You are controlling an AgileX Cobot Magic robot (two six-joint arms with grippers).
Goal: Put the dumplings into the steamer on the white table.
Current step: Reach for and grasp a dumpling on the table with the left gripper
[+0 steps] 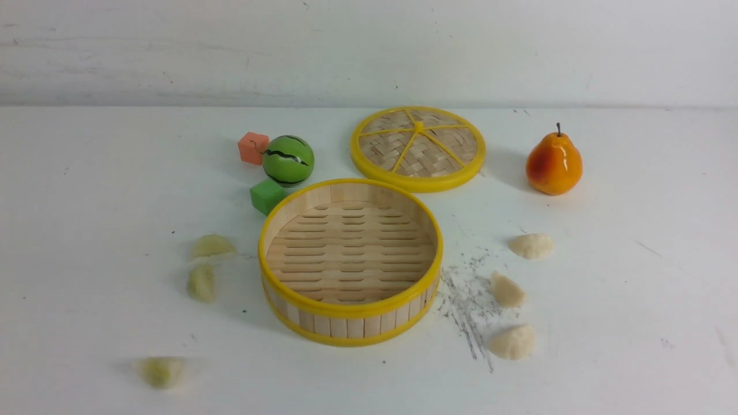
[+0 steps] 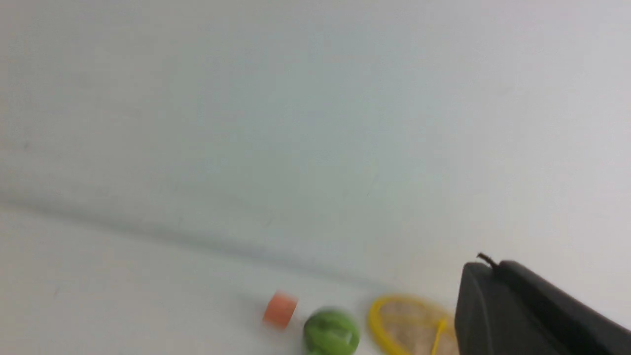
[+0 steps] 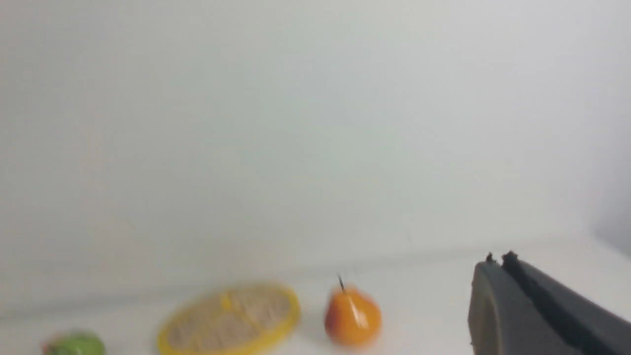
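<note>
You have the steamer (image 1: 351,314) standing upright near the middle of the surface (image 1: 86,190), its lid (image 1: 418,148) lying flat just behind it. All six dumplings lie outside it on the surface: three dumplings (image 1: 202,282) to its left and three dumplings (image 1: 507,290) to its right, apart from its wall. Your left end effector (image 2: 485,264) and right end effector (image 3: 498,259) each have their jaws pressed together, gripping nothing.

left hand (image 2: 488,265) and right hand (image 3: 498,260) are each closed tight, holding nothing.
</note>
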